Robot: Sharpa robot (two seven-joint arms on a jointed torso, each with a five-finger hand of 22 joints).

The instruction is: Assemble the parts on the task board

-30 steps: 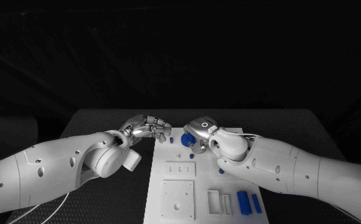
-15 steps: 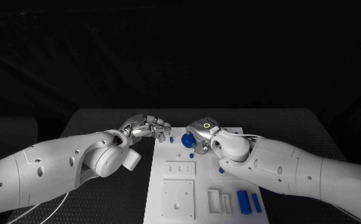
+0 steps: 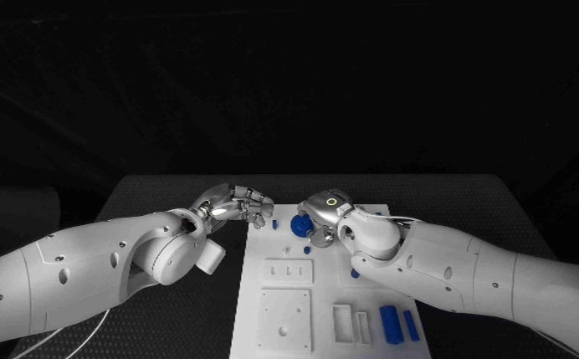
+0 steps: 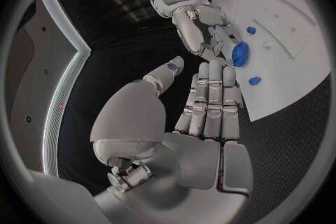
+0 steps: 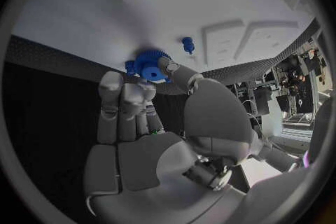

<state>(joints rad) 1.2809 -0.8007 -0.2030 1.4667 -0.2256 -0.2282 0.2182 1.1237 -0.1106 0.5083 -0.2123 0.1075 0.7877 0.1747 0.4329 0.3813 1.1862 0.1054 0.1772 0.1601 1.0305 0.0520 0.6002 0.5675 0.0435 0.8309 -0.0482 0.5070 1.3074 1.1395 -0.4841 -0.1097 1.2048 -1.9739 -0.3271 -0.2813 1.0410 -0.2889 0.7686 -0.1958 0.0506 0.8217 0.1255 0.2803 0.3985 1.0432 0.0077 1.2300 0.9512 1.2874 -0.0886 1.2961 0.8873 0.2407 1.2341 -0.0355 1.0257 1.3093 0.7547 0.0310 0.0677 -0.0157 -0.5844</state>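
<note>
My right robot hand [image 3: 324,212] sits at the far end of the task board [image 3: 284,302], fingertips and thumb closed around a blue gear [image 5: 150,65]. In the right wrist view the gear is pinched right at the board's edge, where white plate meets the dark surface [image 3: 157,192]. From the head view the same gear [image 3: 300,225] shows just under the knuckles.

My left robot hand [image 3: 237,205] is beside the board's far left corner, near the right one but apart from it. Fingers lie straight and side by side, thumb off to one side, nothing held. In its own wrist view [image 4: 203,123] the fingertips point toward the gear [image 4: 238,54] without touching it.

Small blue peg [image 5: 187,43] stands on the board just on the near side of the gear. Another small blue piece [image 3: 275,224] lies near the board's far left edge, close to my left fingers.

Near end of the board: two blue bars [image 3: 391,324] lie side by side at the right, beside white rectangular slots [image 3: 344,322]. A square white plate with a hole [image 3: 284,317] sits to the left of those.
</note>
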